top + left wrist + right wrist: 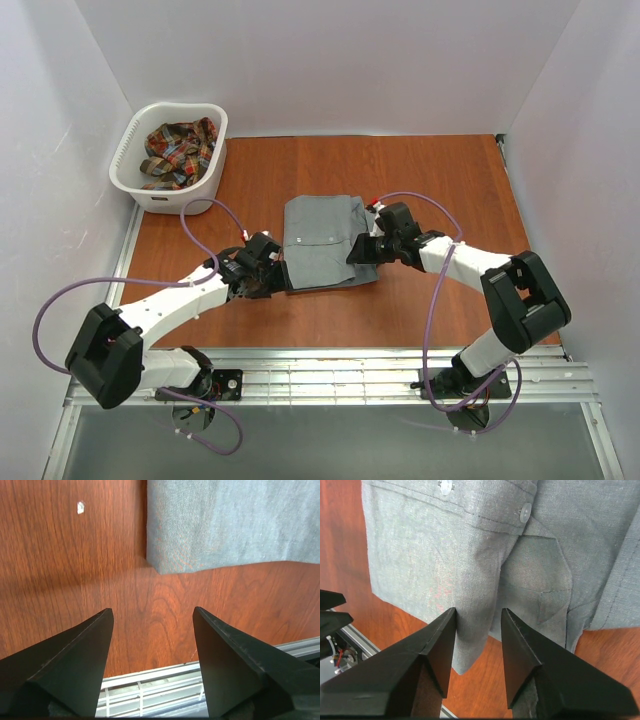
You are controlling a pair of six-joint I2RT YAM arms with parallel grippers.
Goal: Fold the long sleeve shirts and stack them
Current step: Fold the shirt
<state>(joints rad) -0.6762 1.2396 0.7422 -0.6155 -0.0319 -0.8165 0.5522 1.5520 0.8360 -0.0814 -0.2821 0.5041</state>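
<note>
1. The wooden counter (pixel 440 180) carries everything.
2. The grey shirt (pixel 320 240) lies folded into a flat rectangle at the middle of the counter, between the two arms.
3. A white laundry basket (pixel 175 200) stands at the far left corner, well apart from the grey shirt.
4. The plaid shirt (pixel 180 152) lies crumpled inside the basket.
5. The right pincer (pixel 479 610) is at the grey shirt's right edge. Its fingers stand partly apart with a ridge of grey cloth between them. I cannot tell whether they press it.
6. The left pincer (pixel 152 611) is over bare counter just beside the shirt's near left corner. Its fingers are spread with nothing between them and clear of the cloth.
7. A pale button (pixel 525 512) shows on the shirt front.
</note>
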